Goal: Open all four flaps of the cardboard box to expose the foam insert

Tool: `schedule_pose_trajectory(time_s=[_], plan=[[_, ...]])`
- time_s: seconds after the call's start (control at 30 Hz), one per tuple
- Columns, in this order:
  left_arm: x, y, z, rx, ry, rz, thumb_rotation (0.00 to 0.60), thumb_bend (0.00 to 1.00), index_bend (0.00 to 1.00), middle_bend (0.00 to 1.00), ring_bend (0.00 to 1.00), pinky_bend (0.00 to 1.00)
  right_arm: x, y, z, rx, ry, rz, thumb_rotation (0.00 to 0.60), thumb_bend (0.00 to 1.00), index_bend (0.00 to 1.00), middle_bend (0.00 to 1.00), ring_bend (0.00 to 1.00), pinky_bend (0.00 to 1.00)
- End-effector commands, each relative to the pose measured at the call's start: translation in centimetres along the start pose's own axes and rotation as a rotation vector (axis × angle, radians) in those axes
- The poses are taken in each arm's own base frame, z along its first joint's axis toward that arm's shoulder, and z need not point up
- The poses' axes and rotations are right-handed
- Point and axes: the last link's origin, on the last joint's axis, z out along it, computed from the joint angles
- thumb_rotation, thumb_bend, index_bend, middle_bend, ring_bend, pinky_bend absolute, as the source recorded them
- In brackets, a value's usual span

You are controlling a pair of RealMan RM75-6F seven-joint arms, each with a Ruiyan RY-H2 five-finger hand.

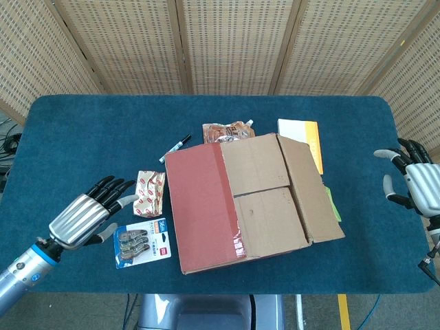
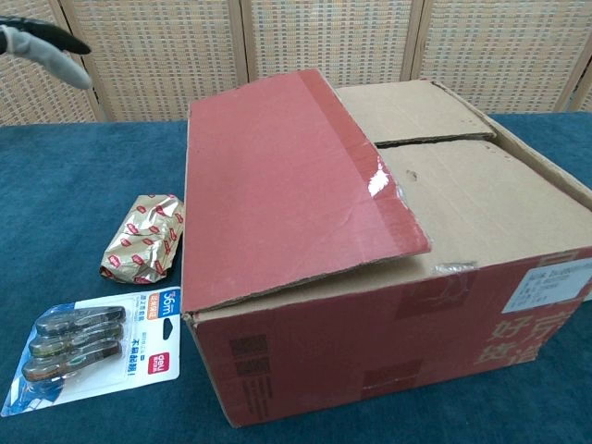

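Both hands hold nothing, fingers spread: the left hand (image 1: 88, 212) hovers over the blue surface (image 1: 82, 130) just left of the gold snack packet (image 1: 149, 193) and the carded pack of correction tapes, while the right hand (image 1: 416, 184) hangs at the far right edge, well apart from everything. Near the middle of the surface sits the cardboard box (image 1: 251, 203), its flaps down; the red-taped flap (image 1: 201, 206) lies over the left part of the top (in the chest view it tilts up a little at its far end), and plain brown flaps (image 1: 265, 192) cover the rest. Behind the box lie a black marker (image 1: 177, 146), an orange food pouch (image 1: 225, 130) and a white-and-orange booklet (image 1: 302, 132).
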Motion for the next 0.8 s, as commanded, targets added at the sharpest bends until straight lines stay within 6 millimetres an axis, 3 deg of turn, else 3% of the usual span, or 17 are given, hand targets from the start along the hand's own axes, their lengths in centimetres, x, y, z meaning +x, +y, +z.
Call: schedule_pose_trajectory(time_s=[0.03,0.47,0.8], plan=[[1.5,0.9,2.2,-0.092,-0.018,0.03,0.592,0.48,0.14,0.0,0.03,0.02,-0.3,0.1,-0.9,-0.017,0.015,0.009,0.6,0.67,0.22,0.25,0.0,0.0],[3.5,4.8,8.8,-0.263,-0.007,0.168,0.593,0.54,0.14,0.0,0.02,0.02,-1.8,0.0,-2.9,-0.046,0.022,0.01,0.6,0.67,0.2,0.23,0.0,0.0],[4.1,8.0,12.7,-0.348,-0.059,0.183,0.593,0.81,0.14,0.0,0.02,0.02,-3.4,0.2,-4.4,-0.072,0.001,0.0,0.6,0.67,0.18,0.23,0.0,0.0]])
